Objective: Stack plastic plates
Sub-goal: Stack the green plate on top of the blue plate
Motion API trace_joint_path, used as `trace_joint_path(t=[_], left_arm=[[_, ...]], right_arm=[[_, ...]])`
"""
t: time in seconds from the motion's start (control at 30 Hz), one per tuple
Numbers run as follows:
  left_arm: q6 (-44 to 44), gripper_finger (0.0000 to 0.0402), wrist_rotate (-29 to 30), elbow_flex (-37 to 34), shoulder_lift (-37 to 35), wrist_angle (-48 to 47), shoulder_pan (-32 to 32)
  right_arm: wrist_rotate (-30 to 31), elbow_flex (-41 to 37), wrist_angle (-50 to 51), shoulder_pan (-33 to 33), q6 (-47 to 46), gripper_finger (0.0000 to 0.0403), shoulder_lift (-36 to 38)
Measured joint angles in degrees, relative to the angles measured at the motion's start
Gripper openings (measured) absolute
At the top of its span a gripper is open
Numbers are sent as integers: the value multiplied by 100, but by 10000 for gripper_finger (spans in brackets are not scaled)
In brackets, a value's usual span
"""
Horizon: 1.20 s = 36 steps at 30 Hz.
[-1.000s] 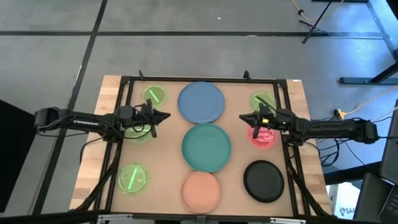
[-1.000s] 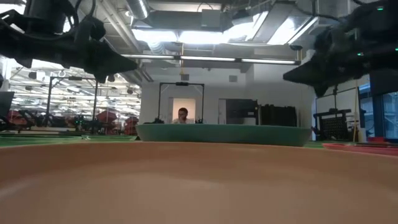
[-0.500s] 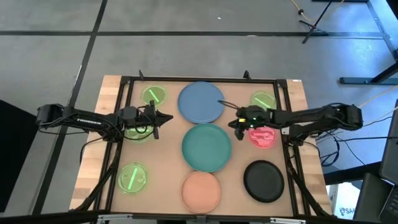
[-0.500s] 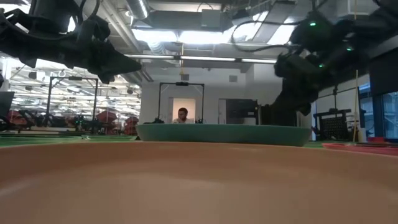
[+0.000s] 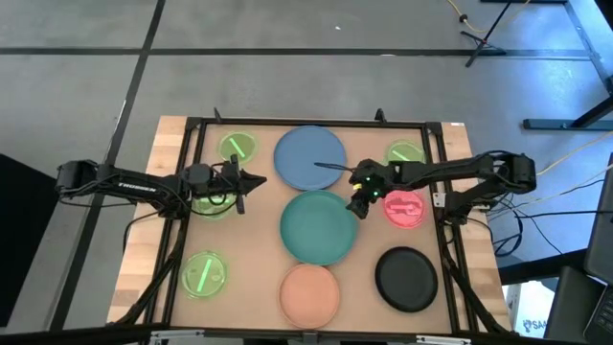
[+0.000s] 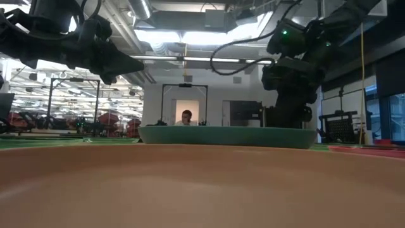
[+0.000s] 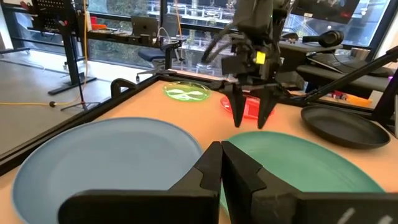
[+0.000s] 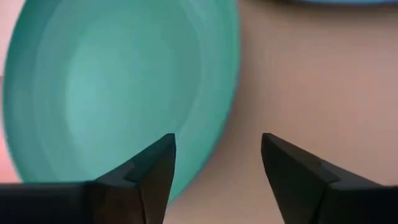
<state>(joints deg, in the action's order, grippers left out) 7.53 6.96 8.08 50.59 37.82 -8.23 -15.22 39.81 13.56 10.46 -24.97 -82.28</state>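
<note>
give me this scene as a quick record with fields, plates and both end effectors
large plates: round blue plastic plate; teal plate; salmon-pink plate; black plate
small plates: four neon-green; one red-pink plate
stacked: none yet
right end effector: open, pointing down over the teal plate's rim
left end effector: shut, beside the blue plate

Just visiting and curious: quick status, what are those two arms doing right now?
Right gripper jaws open, above teal plate rim. Left gripper shut, waiting beside blue plate. No plates stacked yet. Nothing in the way.

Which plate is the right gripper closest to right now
The teal plate. The open right gripper hangs at its edge; the blue, red-pink and other plates lie farther off.
</note>
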Motion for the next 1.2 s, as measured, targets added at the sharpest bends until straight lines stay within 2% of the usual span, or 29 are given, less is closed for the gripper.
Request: trace_joint_path(t=[0.13, 0.3, 0.67, 0.83, 1.2], left_arm=[[-7, 4, 1, 0, 0, 20, 0], [-6, 4, 2, 0, 0, 48, 0], [-17, 4, 80, 0, 0, 81, 0], [-17, 4, 108, 0, 0, 85, 0], [-17, 4, 153, -2, 0, 92, 1]], right_arm=[[-46, 87, -25, -3, -148, 227, -298], [-43, 254, -21, 0, -201, 200, -685], [-39, 411, -18, 0, -181, 68, -883], [156, 411, -28, 1, -157, 10, -880], [217, 411, -31, 7, 135, 3, -874]])
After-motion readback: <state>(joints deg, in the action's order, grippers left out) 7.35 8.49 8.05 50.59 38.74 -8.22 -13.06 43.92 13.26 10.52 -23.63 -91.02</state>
